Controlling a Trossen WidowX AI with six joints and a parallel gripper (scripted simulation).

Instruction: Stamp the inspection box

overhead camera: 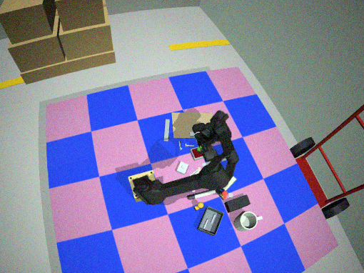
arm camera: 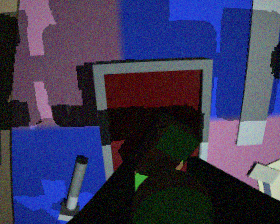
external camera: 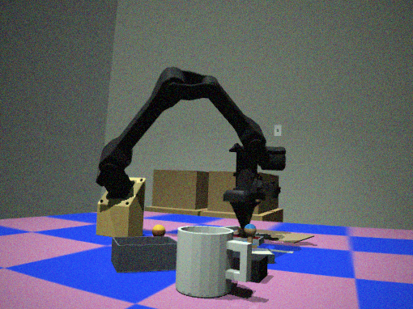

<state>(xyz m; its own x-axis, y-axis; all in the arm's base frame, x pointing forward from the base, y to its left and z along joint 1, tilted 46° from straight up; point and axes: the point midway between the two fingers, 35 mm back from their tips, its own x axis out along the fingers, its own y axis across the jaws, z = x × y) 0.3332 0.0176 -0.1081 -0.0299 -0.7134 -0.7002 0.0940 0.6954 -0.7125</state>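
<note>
Nearest in the exterior view, a white mug (overhead camera: 240, 221) (external camera: 204, 262) stands upright, partly hiding a black block (overhead camera: 238, 203) (external camera: 260, 269). Beside the mug is a dark tray (overhead camera: 203, 231) (external camera: 142, 258); only the top view shows the light sticks inside. Farther back, the claw (overhead camera: 200, 149) (external camera: 245, 230) (arm camera: 160, 166) points down, clamped on the green-marked stamp (overhead camera: 199, 148) (arm camera: 176, 142). The wrist view shows the stamp over the red ink pad (overhead camera: 195, 154) (external camera: 257, 238) (arm camera: 152, 92); whether they touch, I cannot tell. That view also catches a corner of a pale card (arm camera: 273, 186) at its right edge. Beyond the pad lies a cardboard sheet (overhead camera: 182, 126) (external camera: 300, 236). Large boxes (overhead camera: 82, 13) (external camera: 180, 189) stand behind; only the top view has the red hand truck (overhead camera: 312, 181), only the exterior the wall plate (external camera: 278, 130).
</note>
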